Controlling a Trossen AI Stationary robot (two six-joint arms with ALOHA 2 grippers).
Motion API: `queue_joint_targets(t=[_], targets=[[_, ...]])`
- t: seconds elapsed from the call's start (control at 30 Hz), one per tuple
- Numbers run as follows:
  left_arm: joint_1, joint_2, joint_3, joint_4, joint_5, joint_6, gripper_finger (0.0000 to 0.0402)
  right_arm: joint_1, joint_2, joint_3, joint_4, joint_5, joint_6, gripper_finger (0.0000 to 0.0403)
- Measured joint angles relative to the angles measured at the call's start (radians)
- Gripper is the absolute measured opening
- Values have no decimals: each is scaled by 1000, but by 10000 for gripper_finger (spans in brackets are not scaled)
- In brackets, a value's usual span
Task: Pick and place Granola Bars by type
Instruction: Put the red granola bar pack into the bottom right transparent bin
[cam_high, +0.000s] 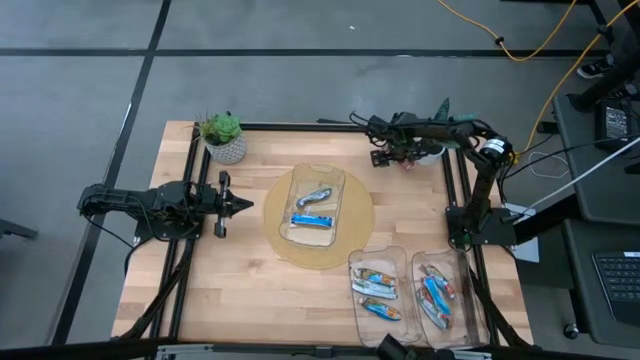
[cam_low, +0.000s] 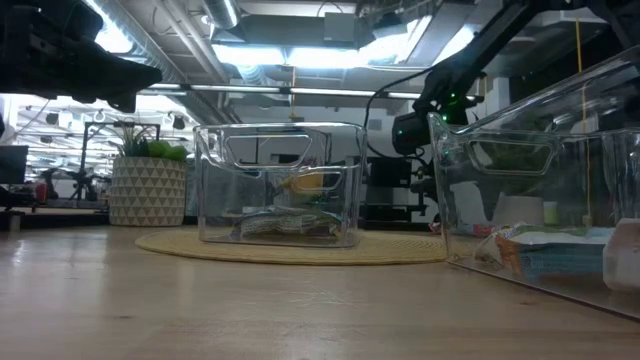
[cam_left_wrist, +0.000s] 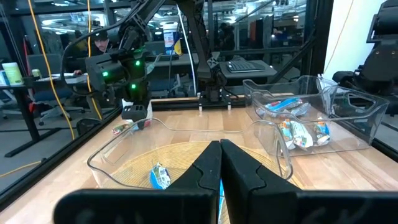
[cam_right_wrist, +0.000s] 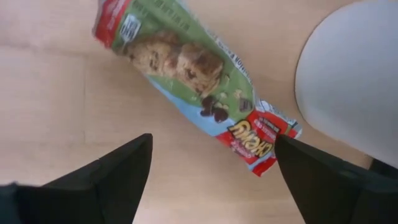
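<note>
One granola bar (cam_right_wrist: 186, 68), in a green, red and blue wrapper, lies flat on the wood near the table's far right corner. My right gripper (cam_right_wrist: 212, 142) hangs open above it, pointing steeply down, with a finger on either side and touching nothing; in the high view this gripper (cam_high: 400, 160) is at the far right. A clear bin (cam_high: 318, 215) on a round woven mat holds two blue-and-silver bars (cam_high: 312, 220). Two clear bins at the near right (cam_high: 378, 290) (cam_high: 440, 292) hold several bars. My left gripper (cam_high: 235, 205) waits shut at the table's left, pointing level at the middle bin.
A white round object (cam_right_wrist: 348, 81) stands right beside the bar, close to one finger of the right gripper. A potted plant (cam_high: 225, 138) sits at the far left corner. The woven mat's edge lies between the middle bin and the near-right bins.
</note>
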Motion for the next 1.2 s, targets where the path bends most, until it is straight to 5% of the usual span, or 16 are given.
queue_joint_targets(t=[0.7,1.2], targets=[[0,0,0,0,0,0,2,-33,6,-1,28,-149,54,339],[0,0,0,0,0,0,2,2,47,31,11,-154,30,339]])
